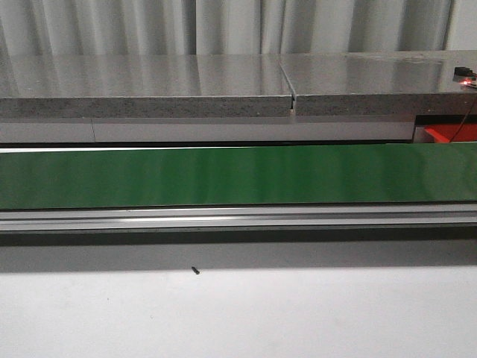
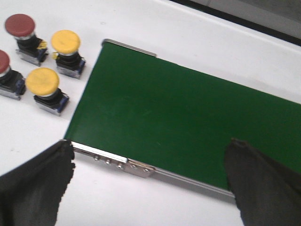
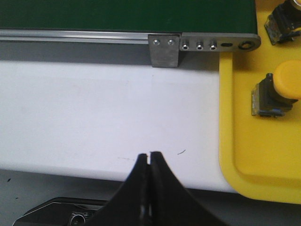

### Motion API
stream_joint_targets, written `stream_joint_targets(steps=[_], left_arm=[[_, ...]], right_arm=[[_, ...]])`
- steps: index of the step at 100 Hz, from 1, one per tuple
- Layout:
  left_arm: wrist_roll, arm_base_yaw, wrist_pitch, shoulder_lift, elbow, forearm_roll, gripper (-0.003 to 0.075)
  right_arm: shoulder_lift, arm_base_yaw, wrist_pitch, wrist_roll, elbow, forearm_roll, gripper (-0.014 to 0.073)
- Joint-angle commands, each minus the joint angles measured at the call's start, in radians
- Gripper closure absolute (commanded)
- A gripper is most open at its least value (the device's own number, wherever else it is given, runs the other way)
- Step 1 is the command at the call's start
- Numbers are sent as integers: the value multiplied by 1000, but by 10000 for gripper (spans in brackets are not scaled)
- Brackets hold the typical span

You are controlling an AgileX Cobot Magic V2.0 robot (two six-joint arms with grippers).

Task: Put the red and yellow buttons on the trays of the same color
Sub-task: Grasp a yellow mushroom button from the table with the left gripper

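In the left wrist view two yellow buttons (image 2: pixel 65 41) (image 2: pixel 42 81) and two red buttons (image 2: pixel 20 24) (image 2: pixel 3 62) stand on the white table beside the end of the green conveyor belt (image 2: pixel 188 122). My left gripper (image 2: pixel 150 174) is open and empty over the belt's near rail, apart from the buttons. In the right wrist view a yellow tray (image 3: pixel 254 155) holds a yellow button (image 3: pixel 284 89) standing upright, and another button (image 3: pixel 284 21) shows at the tray's far edge. My right gripper (image 3: pixel 149 157) is shut and empty over the white table beside the tray. A red tray is in view.
The front view shows the green belt (image 1: pixel 238 176), its metal rail (image 1: pixel 238 218), a grey stone shelf (image 1: pixel 149 86) behind, and the white table (image 1: pixel 238 313). A metal bracket (image 3: pixel 164 51) hangs from the belt rail near the yellow tray.
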Motion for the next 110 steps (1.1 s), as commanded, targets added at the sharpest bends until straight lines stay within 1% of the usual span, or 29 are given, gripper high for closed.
stream_joint_targets(steps=[1,16,38,56,62,79,110], left_arm=[[-18,60,-54,58,-74,-32,89],[-18,162,37,202,-165,-63,95],[-42,225,110,409,-262,-63,95],[-51,244,110,567,-330,-56,95],[-51,244,108,612,-355,-32,96],[-55,244,75,727,-408,-31,133],[-61,244,7,815,-444,-36,141]], right_arm=[[1,1,-46,-8,-35,0,685],[1,1,-46,-8,-35,0,685],[1,1,-46,-8,-35,0,685],[1,1,-46,-8,-35,0,685],[1,1,-46,-8,-35,0,685],[1,1,-46,-8,-35,0,685],[1,1,-46,-8,-35,0,685]])
